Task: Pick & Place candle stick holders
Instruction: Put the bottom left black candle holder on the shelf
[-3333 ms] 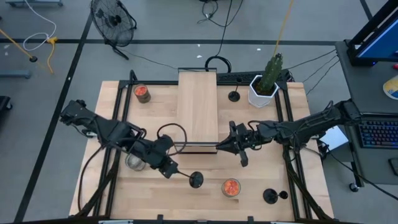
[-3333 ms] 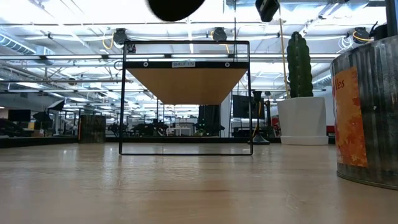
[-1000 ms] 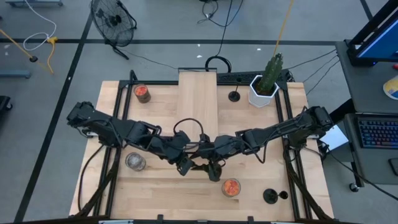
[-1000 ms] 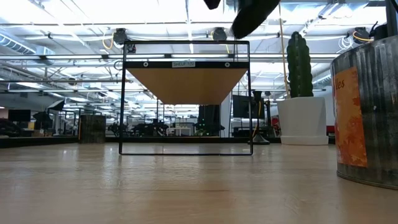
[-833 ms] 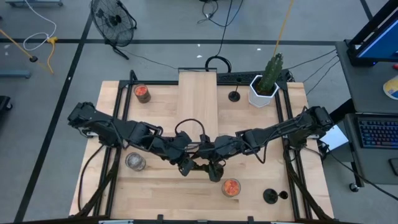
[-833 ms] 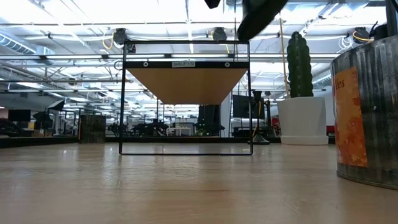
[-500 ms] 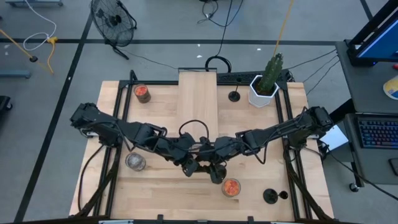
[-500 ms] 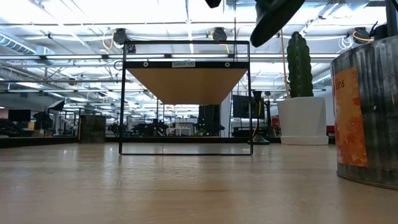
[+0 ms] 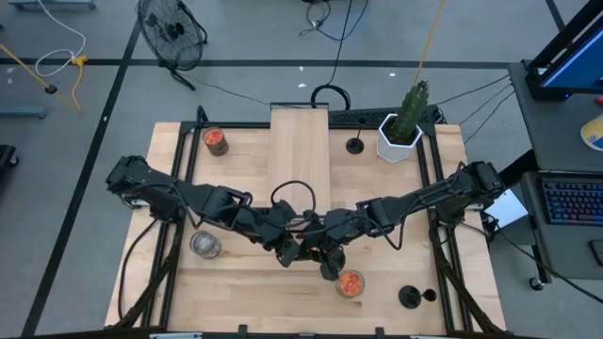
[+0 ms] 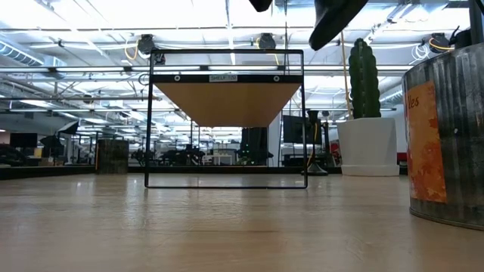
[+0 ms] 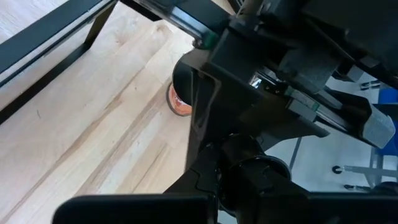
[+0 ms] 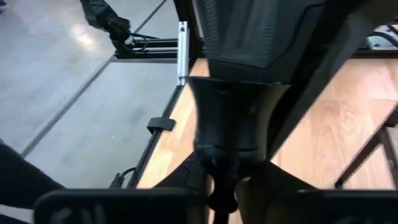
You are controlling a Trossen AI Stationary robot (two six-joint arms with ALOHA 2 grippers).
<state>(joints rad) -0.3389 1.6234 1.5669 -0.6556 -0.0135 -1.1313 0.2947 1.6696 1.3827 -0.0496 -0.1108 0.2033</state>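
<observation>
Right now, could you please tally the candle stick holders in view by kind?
Black stemmed holders: 3
Orange-red glass cups: 2
Clear glass cup: 1
Total: 6

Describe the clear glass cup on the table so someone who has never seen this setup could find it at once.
Start at the long pale wooden shelf standing in the middle of the table, then go to the side where the left arm reaches in. The clear glass cup stands beside that arm, near the black rail on the table's left side. Unlike the two orange-red cups, it looks silvery and colourless.
</observation>
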